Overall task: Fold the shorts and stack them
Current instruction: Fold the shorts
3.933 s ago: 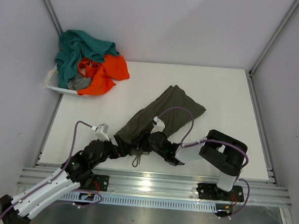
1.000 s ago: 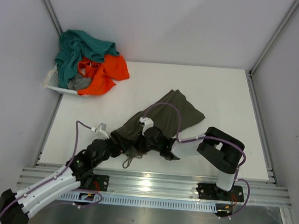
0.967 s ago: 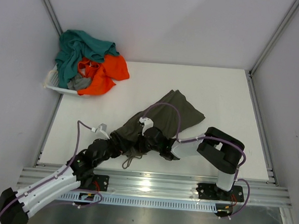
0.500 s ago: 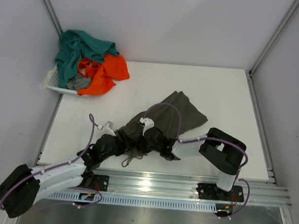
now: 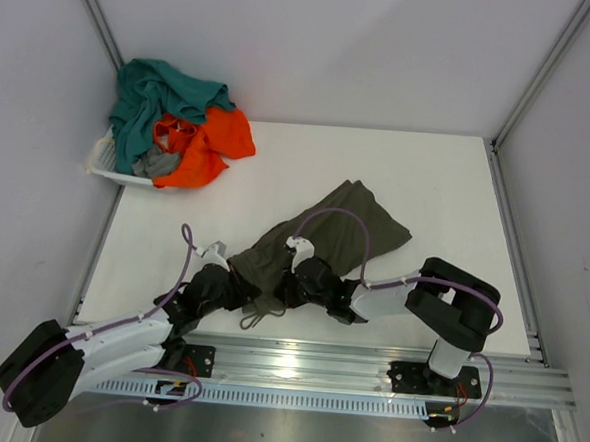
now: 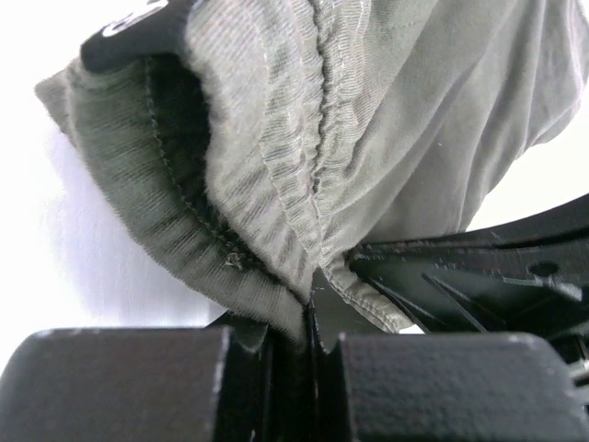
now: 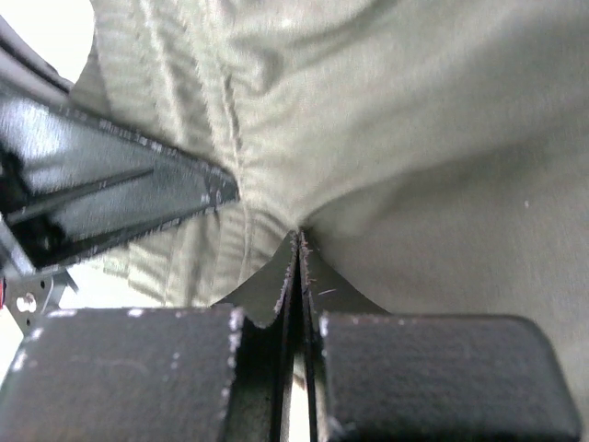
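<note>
One pair, the olive shorts, lies on the desk slightly toward 6 o'clock of centre. Its long axis runs from 7 o'clock to 2 o'clock, with the leg end flat at 2 o'clock and the waistband bunched at 7 o'clock. No fold is visible in it and no stack exists, so the task is judged to be at its opening step: this garment must be squared and folded, and the rest handled after it. The left pincer is clamped tight on a ridge of the waistband, with cloth trapped between its fingers. The right pincer is likewise closed on a pinch of the same cloth, just beside the left, toward 3 o'clock. The fabric is a soft, matte weave with fine ribbing; the waistband is gathered elastic with a stitched seam, and the drawstring hangs loose toward 6 o'clock. The teal shorts, orange shorts and grey shorts are heaped, crumpled and unfolded, in and over the white slotted plastic basket at the 10 o'clock corner, well apart from both pincers.
</note>
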Robot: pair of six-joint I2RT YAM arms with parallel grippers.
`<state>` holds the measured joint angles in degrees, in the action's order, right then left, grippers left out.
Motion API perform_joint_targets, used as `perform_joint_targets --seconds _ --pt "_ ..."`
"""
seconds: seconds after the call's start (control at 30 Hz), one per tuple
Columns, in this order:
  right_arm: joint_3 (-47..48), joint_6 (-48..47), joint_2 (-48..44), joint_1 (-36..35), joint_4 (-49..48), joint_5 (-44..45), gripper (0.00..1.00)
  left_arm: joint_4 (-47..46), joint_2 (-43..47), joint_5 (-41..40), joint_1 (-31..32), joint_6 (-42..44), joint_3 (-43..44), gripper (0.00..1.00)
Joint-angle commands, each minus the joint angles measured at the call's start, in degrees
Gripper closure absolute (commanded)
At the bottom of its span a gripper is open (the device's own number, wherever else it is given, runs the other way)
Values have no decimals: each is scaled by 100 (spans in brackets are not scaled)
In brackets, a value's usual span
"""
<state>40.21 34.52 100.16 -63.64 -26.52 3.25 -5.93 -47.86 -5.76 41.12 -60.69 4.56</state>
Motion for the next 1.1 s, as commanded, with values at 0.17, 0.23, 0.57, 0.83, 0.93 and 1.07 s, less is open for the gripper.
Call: perform_joint_targets --seconds 0.17,0.23,0.57,0.83,0.93,1.07 --pt "-215 46 -602 -52 541 404 100 -31 -857 268 -473 610 509 100" --pt "-128 -15 -891 -52 805 719 97 144 -910 286 -544 837 660 100" --pt "356 -754 -1754 -105 2010 1266 84 1542 -1033 172 -676 1568 1970 100" --pt "427 -1132 -1684 325 2012 1197 69 2253 -1367 119 -729 2017 2611 100" --pt "365 -1176 -1588 449 1678 757 67 2089 -1437 233 -729 2026 2524 100" --pt "786 -1255 -1105 466 1554 564 67 1913 -1604 294 -790 2026 2392 100"
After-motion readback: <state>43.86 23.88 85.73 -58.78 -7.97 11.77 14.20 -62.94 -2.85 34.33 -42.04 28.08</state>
